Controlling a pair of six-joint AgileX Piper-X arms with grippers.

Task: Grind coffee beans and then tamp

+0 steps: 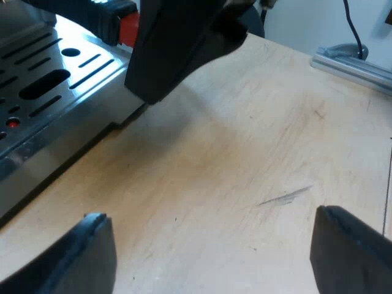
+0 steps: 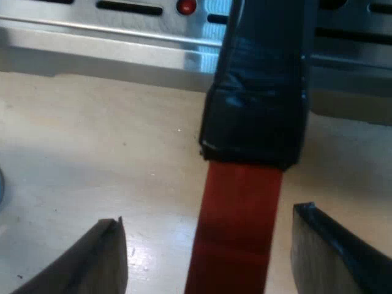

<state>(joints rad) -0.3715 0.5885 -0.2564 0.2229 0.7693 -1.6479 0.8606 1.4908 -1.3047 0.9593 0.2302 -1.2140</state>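
Right tool [image 2: 208, 215] spread, one finger either side of the red end [image 2: 239, 233] of the holder's dark handle [image 2: 257, 92], which stuck out from the espresso machine [image 2: 92, 30] over the table [image 1: 245, 153]; nothing pinched. Left tool [image 1: 209, 214] spread too, over the table near the machine. Likely step: taking the handle; next called for closing the right tool squarely on it.

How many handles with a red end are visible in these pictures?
1. The handle is at the espresso machine front, its red end inside the open right tool; others may be hidden.
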